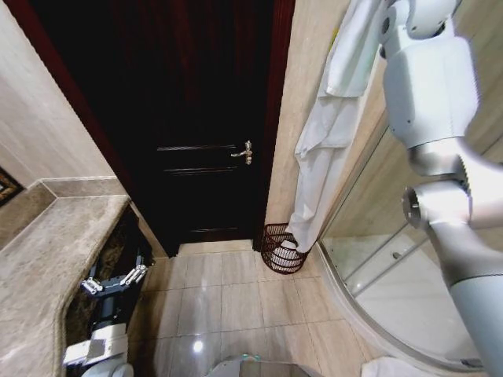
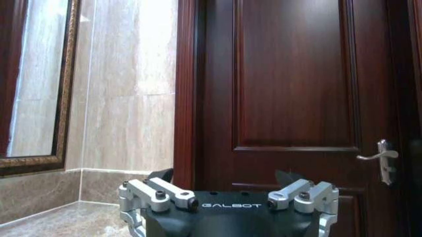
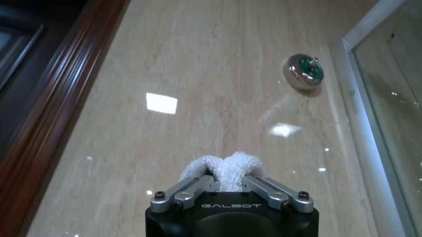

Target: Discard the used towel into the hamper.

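Over on the left a polished marble counter runs along the tiled wall, and the left tool hangs low beside its edge, well left of the hamper, its metal-linked fingers spread apart with nothing between them. Past it stands a dark, glossy panelled wooden door with a silver lever handle. At the foot of the beige stone wall just right of the door sits the hamper, a small round basket of dark red-brown open wire weave, flaring wider at its rim, resting on the pale tiled floor. A long white towel, soft and creased, hangs down the wall directly above the hamper, its lower end dipping to the rim. High above, the right tool has its fingers pressed together on a nubby white fold of the towel. Right of the hamper curves a glass shower enclosure.
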